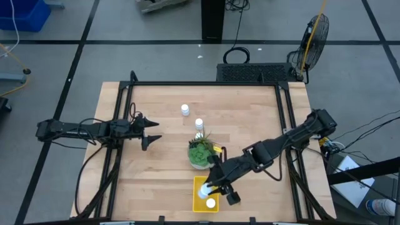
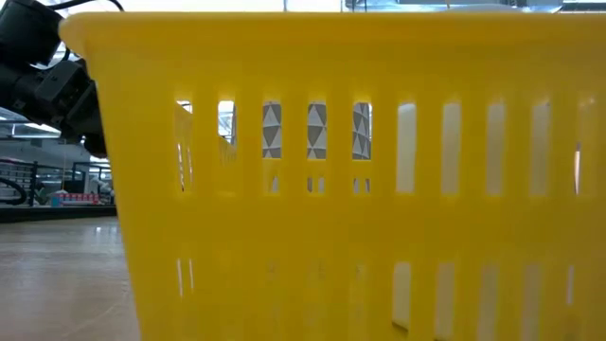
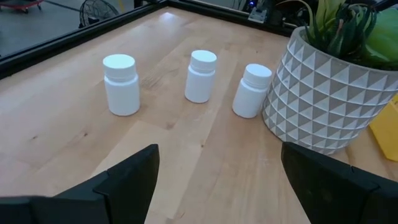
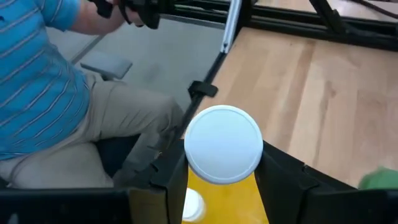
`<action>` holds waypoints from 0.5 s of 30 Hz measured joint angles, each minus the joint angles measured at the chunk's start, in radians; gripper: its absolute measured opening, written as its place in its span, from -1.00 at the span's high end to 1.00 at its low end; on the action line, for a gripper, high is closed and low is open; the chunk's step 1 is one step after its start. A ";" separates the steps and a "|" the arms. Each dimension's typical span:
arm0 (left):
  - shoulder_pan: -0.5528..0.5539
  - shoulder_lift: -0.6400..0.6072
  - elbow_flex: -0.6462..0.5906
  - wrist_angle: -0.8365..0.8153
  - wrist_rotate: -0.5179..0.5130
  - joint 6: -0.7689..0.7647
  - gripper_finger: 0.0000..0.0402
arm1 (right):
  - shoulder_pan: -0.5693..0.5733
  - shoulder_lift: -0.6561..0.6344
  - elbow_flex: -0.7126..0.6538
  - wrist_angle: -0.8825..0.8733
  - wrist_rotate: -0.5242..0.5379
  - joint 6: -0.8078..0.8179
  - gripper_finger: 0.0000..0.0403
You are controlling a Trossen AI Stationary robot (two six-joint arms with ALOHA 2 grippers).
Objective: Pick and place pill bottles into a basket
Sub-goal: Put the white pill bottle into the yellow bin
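Clamped in our right end effector (image 4: 224, 171), a pill bottle (image 4: 224, 144) hangs over the yellow basket (image 1: 195, 203); next we release. Our left end effector (image 1: 152, 130) waits, spread wide, on the tabletop's left.

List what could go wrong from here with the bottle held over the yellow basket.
1. The right gripper holds a pill bottle above the basket, near one edge; released off-centre, it might clip the rim and fall outside.
2. One bottle already lies inside; the dropped one may land on it and bounce.
3. The right arm passes close to the potted plant and could brush it when pulling back.
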 joint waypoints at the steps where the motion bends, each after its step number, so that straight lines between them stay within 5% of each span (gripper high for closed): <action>1: 0.000 0.000 0.000 0.000 0.000 -0.006 -0.69 | 0.009 0.000 0.000 -0.002 0.014 0.005 0.26; 15: 0.000 0.000 0.000 -0.001 0.009 -0.038 -0.69 | 0.024 0.001 -0.067 -0.045 0.092 0.023 0.26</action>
